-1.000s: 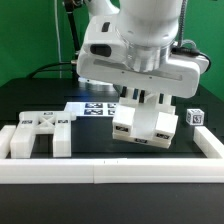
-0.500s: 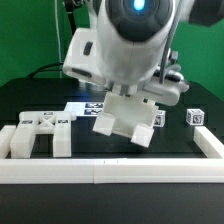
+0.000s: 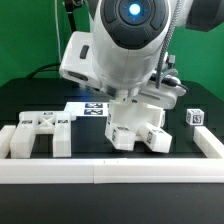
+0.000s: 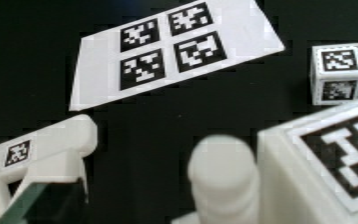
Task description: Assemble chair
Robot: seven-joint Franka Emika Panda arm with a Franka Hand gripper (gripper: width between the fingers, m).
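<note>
**Chair parts**

- The central chair piece (image 3: 138,127) is a chunky white block assembly with black-and-white square tags. It stands on the black desk (image 3: 25,100) in the middle of the scene, directly below the gripper (image 3: 132,100).
- Its lower blocks appear to touch the desk. Whether it rests flat cannot be determined.
- In the wrist view, this piece shows a rounded white post and a block face with one large tag.
- The left chair piece (image 3: 35,135) stands toward the exterior view's left, well apart from the central chair piece. It consists of several upright blocks with small tags on their top faces.
- The small cube (image 3: 195,117) sits alone toward the exterior view's right, near the central chair piece but apart from it. One tag faces the camera.

**Gripper**

- The body of the arm (image 3: 125,45) covers most of the gripper in the exterior view, and the wrist view shows no fingers clearly.
- Whether the jaws are apart, together or clamped on the piece cannot be determined.

**Surroundings**

- The marker board (image 3: 88,108) lies flat on the desk on the far side of the central chair piece, partly hidden by the arm. The wrist view shows four tags on it, in two rows of two.
- The long white border rails (image 3: 100,172) run along the near edge of the desk and up the exterior view's right side.
- The left chair piece stands just beside the near rail.
</note>
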